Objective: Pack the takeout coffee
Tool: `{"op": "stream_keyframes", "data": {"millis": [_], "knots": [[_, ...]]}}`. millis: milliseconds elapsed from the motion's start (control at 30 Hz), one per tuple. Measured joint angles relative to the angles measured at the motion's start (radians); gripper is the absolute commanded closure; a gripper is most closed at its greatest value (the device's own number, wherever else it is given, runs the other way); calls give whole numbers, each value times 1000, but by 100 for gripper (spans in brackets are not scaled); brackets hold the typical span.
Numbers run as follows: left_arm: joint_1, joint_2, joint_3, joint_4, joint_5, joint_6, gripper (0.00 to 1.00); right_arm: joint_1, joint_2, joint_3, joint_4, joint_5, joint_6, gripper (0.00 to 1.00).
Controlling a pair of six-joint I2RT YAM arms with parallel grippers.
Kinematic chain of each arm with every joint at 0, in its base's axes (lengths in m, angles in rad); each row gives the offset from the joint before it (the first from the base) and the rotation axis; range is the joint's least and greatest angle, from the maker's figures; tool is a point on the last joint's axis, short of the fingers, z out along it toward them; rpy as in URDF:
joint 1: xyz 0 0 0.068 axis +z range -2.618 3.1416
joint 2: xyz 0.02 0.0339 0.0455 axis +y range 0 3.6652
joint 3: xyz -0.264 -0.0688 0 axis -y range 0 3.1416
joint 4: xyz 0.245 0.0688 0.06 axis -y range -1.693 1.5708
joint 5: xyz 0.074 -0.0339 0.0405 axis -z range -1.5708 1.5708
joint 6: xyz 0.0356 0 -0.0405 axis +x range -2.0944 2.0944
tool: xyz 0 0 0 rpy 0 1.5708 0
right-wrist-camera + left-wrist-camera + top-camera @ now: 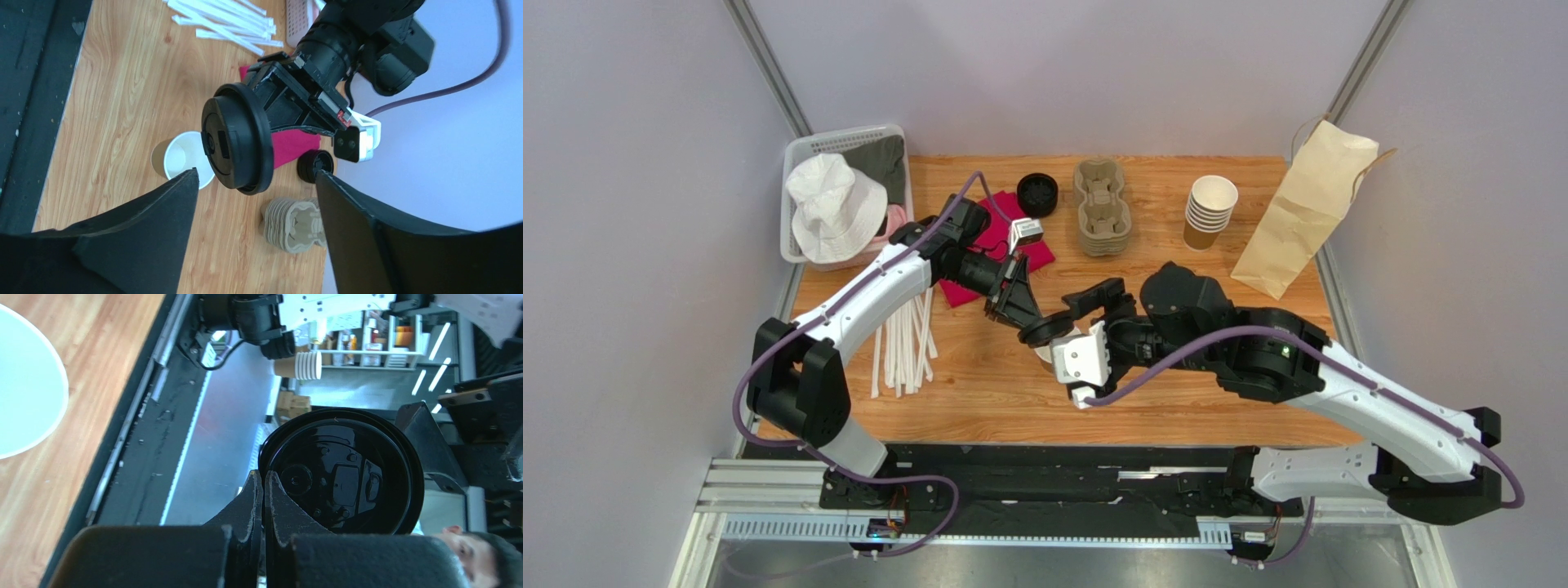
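Left end effector [264,485] pinches black lid [344,471] — right end effector [256,174] flanks it.

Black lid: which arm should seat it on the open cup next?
Right. The left claw is shut on the black lid at its rim, holding it beside the open cup. The right claw is open and empty; it is about to take the lid from the left claw.

No legible text, labels, or numbers

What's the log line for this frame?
left gripper: shut on lid | right gripper: open, near lid | cup: lidless, on table
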Motion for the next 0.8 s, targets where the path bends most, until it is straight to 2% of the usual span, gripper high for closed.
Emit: {"op": "stream_keyframes", "data": {"millis": [33,133,333,567,800], "knots": [[0,0,-10,9,11,-11,100,11,-28,-33,29,-2,-1,36],[0,0,-23,37,45,-43,100,46,-110,-122,114,-1,-21,47],[-6,0,-23,84,95,-92,100,133,-213,-261,253,50,-95,50],[-33,0,-24,113,111,-126,100,194,-201,-358,398,152,-186,51],[-50,0,-46,124,111,-138,100,196,-200,-457,509,226,-255,58]]}}
